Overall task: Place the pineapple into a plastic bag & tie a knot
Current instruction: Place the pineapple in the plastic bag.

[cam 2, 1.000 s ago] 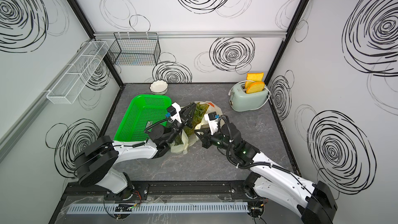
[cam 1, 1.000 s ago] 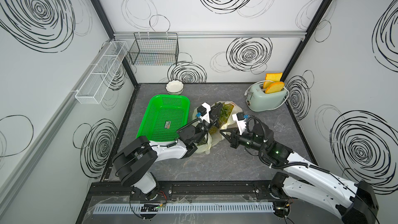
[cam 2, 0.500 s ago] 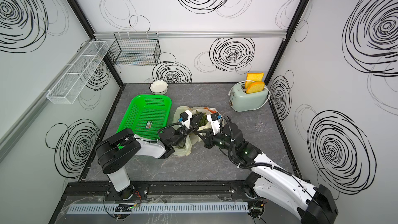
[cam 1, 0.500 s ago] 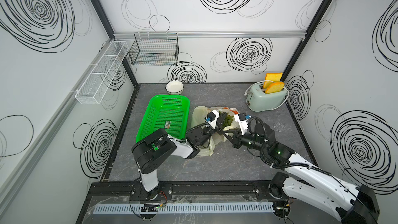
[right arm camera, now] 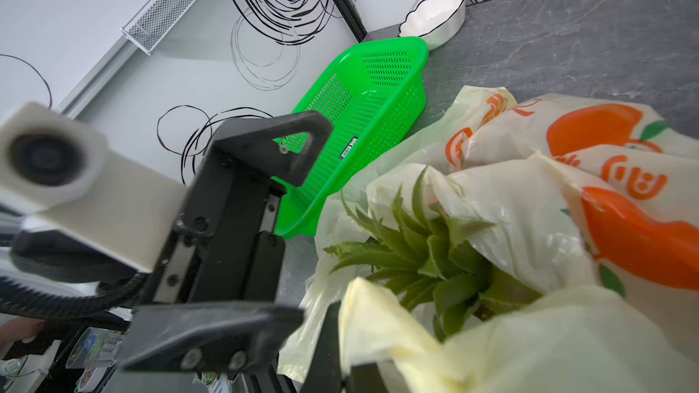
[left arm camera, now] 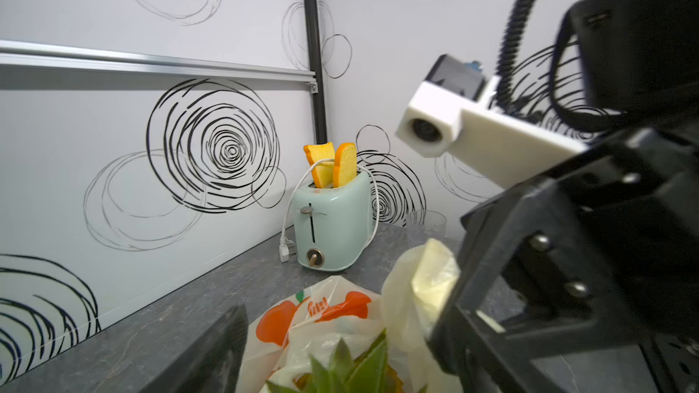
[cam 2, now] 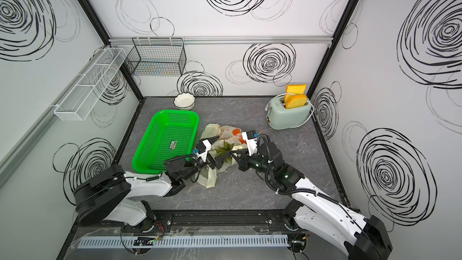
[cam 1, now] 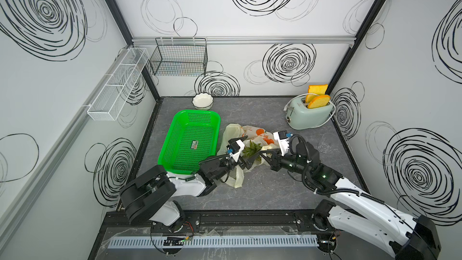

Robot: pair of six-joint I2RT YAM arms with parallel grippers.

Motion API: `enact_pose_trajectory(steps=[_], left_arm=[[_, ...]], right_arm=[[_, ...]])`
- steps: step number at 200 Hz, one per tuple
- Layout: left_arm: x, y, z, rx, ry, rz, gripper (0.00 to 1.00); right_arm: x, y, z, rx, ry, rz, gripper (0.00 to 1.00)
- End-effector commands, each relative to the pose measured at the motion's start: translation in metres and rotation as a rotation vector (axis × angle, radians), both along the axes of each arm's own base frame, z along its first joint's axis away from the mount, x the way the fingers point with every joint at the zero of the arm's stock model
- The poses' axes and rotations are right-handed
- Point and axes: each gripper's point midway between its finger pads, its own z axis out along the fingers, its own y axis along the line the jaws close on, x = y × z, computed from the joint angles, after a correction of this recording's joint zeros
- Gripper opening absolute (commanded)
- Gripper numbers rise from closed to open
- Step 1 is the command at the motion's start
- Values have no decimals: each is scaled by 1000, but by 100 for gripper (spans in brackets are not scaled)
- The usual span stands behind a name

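**A:** Where is the translucent pale-yellow plastic bag (cam 1: 246,130) (cam 2: 225,131) with the orange fruit print?

**B:** At the centre of both top views, crumpled on the grey marbled tabletop (cam 1: 275,196), just right of the perforated green plastic basket (cam 1: 175,136). The pineapple (cam 1: 251,149) sits inside, its green leafy crown showing through the bag's mouth.

**A:** And the grippers?

**B:** The left gripper (cam 1: 246,153), just left of the crown, has its jaws spread wide and holds nothing. The right gripper (cam 1: 265,157), just right of the crown, is clamped on a bunched strip of the bag.

**A:** Anything else?

**B:** A mint-green toaster (cam 1: 308,118) stands at the upper right, well apart.
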Motion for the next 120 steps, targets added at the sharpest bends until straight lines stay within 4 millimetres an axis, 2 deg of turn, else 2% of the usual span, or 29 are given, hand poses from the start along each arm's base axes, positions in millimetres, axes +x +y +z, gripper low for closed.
enact_pose_trajectory(steps=[1,23,44,62,76,120], left_arm=[[-35,-5,12,76,-29,-121,90],[-47,7,13,138,19,-121,91],[-47,22,12,178,97,-67,91],[-35,41,6,199,273,43,93],[-37,49,3,225,411,67,93],[-64,66,-38,437,818,102,91]], right_arm=[[5,-2,10,9,-21,-19,0],[3,-1,10,12,-28,-5,0],[1,2,10,9,-28,16,0],[0,3,11,-7,-24,34,0],[-2,3,12,-23,-25,48,0],[-6,-1,8,-47,-14,43,0]])
